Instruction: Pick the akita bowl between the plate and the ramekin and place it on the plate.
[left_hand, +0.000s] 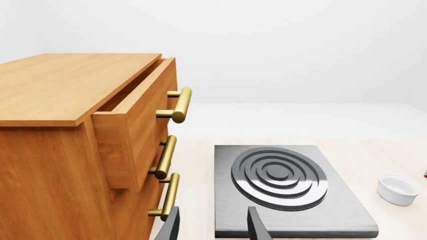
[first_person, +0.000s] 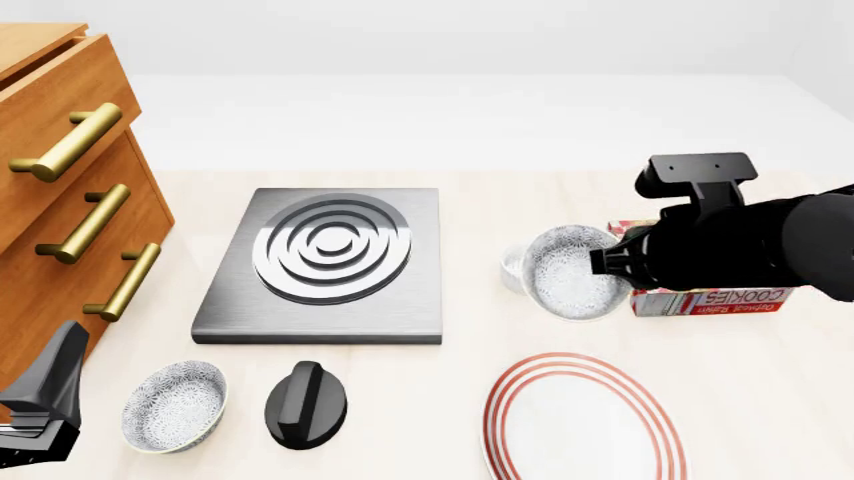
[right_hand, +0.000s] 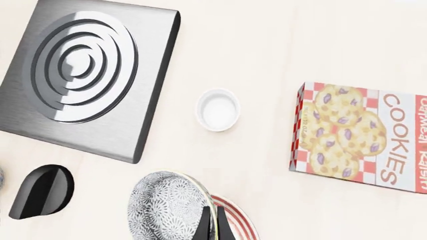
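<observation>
My right gripper (first_person: 605, 266) is shut on the rim of the akita bowl (first_person: 571, 272), a speckled white bowl held tilted in the air above the table. In the right wrist view the fingers (right_hand: 206, 223) pinch the bowl's (right_hand: 168, 204) edge. The ramekin (first_person: 513, 268), a small plain white cup, stands on the table just behind the bowl and shows whole in the wrist views (right_hand: 217, 109) (left_hand: 398, 188). The red-ringed plate (first_person: 497, 415) lies nearer the front edge, below the bowl; a sliver of its rim (right_hand: 239, 221) shows beside the bowl. My left gripper (left_hand: 212, 227) (first_person: 51, 382) is open and empty at the front left.
A second speckled bowl (first_person: 174, 405) and a black knob (first_person: 306, 403) sit front left. The grey stove plate (first_person: 327, 262) lies mid-table. A wooden drawer cabinet (first_person: 67, 200) with brass handles, its top drawer ajar (left_hand: 130, 125), is at left. A cookie box (first_person: 707, 298) lies under the right arm.
</observation>
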